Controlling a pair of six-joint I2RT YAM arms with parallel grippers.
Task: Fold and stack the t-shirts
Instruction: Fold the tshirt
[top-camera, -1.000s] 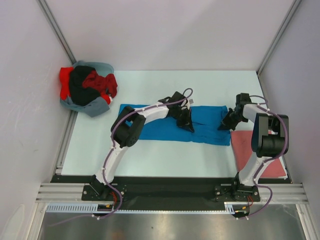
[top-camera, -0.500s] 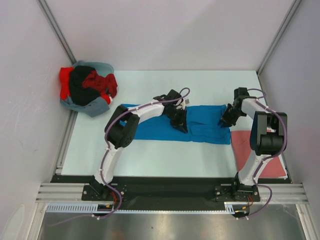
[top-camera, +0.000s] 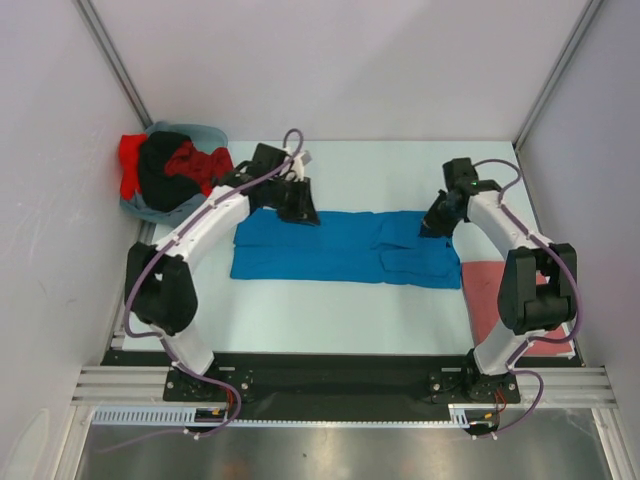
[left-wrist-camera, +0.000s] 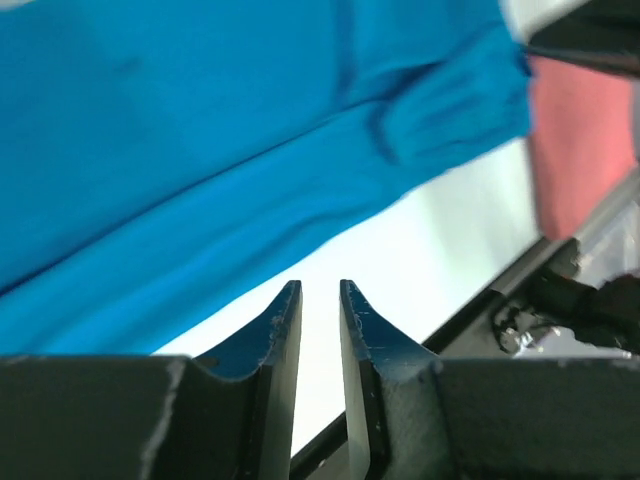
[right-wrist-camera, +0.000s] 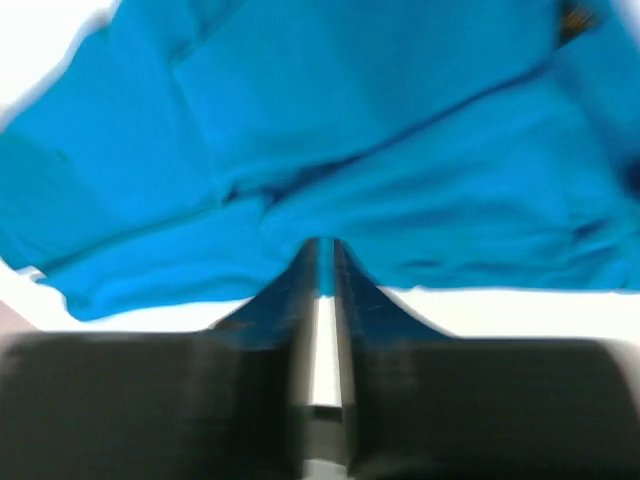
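Top external view: blue shirt (top-camera: 340, 246), soft, limp, likely light, lay as a flat band on the worktop (top-camera: 330, 300) between both hands. Left hand (left-wrist-camera: 318, 300) nearly closed, empty; right hand (right-wrist-camera: 320, 262) almost shut, holding nothing visible. Best pinched at far corners. Heap of shirts (top-camera: 172, 175) left; pinkish-red shirt (top-camera: 500, 290) right; walls close.

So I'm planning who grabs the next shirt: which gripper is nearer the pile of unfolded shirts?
Left. The left gripper sits just right of the pile of unfolded shirts, at the blue t-shirt's far-left edge; the right gripper is across the table, by its right end.
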